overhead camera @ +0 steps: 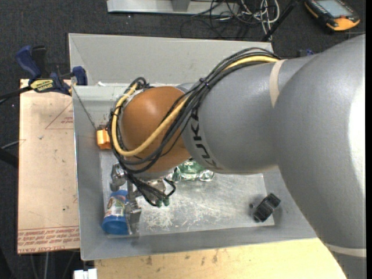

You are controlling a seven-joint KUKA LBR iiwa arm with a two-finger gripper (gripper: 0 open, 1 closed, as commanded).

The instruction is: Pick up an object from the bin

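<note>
My gripper (131, 195) pokes out below the arm's orange dome, low over the bin's front left corner. Right beside it lies a small bottle-like thing (115, 214) with a blue cap end and a blue and white label, lengthwise along the left wall. The gripper's metal reaches down to the bottle's right side; whether it touches is unclear. A crumpled green and white wrapper (192, 171) lies just right of the gripper, partly under the arm.
A small orange piece (103, 138) sits against the left wall behind the gripper. A black blocky thing (265, 207) lies near the front right corner. The arm and its cables cover the bin's middle and back right.
</note>
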